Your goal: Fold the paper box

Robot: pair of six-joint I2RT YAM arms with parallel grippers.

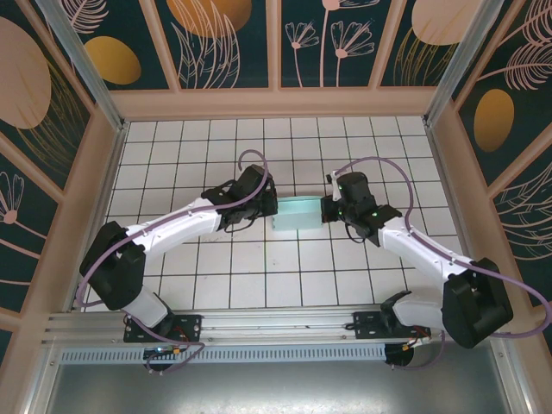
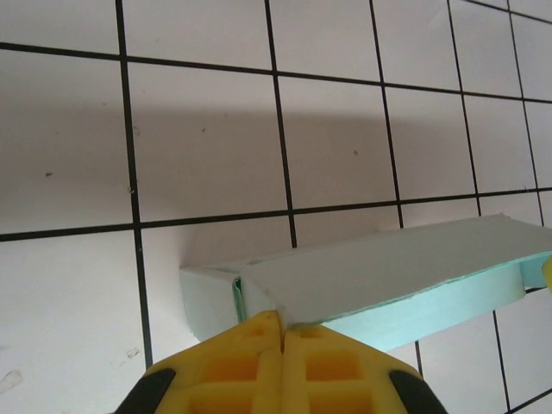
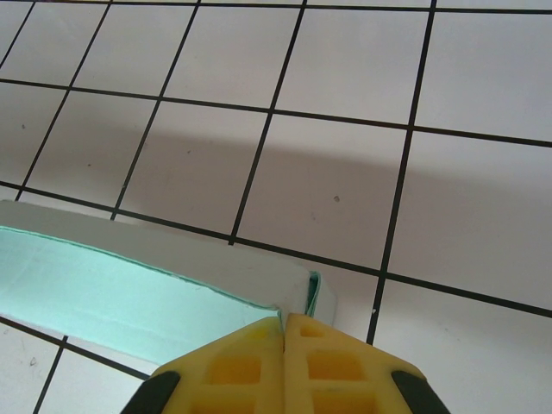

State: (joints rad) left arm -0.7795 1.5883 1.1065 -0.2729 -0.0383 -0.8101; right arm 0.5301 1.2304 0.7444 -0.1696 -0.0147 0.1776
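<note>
The white tiled desk carries the paper box near its middle, lying between the two arms. The left end effector has its yellow fingers pressed fully together, tips against the box's left end. The right end effector, closed just as tight, meets the opposite end; I cannot tell whether either pinches any card.

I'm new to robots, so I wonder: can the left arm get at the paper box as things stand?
Probably yes: its shut fingers sit right at the left end of the paper box, with nothing in between.
</note>
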